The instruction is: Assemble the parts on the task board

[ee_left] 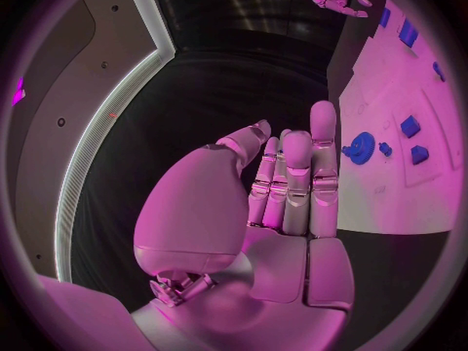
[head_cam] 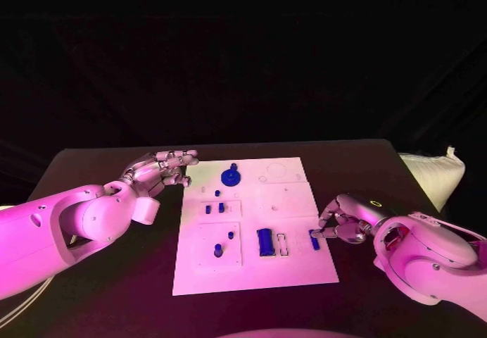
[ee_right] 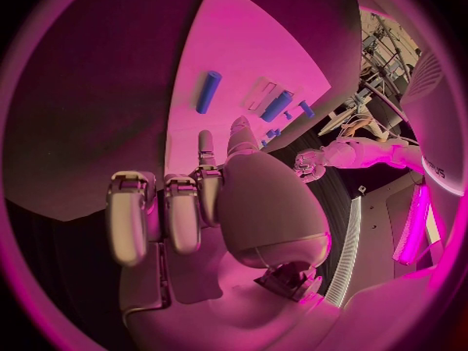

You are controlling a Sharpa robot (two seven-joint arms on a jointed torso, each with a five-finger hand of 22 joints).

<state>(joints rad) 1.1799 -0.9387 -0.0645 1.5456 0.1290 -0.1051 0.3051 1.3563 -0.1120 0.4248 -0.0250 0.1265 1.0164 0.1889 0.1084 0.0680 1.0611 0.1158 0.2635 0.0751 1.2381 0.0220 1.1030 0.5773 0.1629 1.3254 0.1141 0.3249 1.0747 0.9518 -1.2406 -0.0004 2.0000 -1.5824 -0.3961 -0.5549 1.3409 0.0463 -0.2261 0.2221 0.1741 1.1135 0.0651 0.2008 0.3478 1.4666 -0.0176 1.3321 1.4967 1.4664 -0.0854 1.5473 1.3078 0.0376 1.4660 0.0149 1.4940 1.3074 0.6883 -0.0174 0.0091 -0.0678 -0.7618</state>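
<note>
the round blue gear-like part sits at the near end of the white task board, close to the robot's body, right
Not quite. The round blue gear-like part sits at the far end of the white task board, beside the left hand, as the head view shows.

Blue parts on white task board

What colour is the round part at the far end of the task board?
Blue; the round part shows best in the head view.
</note>
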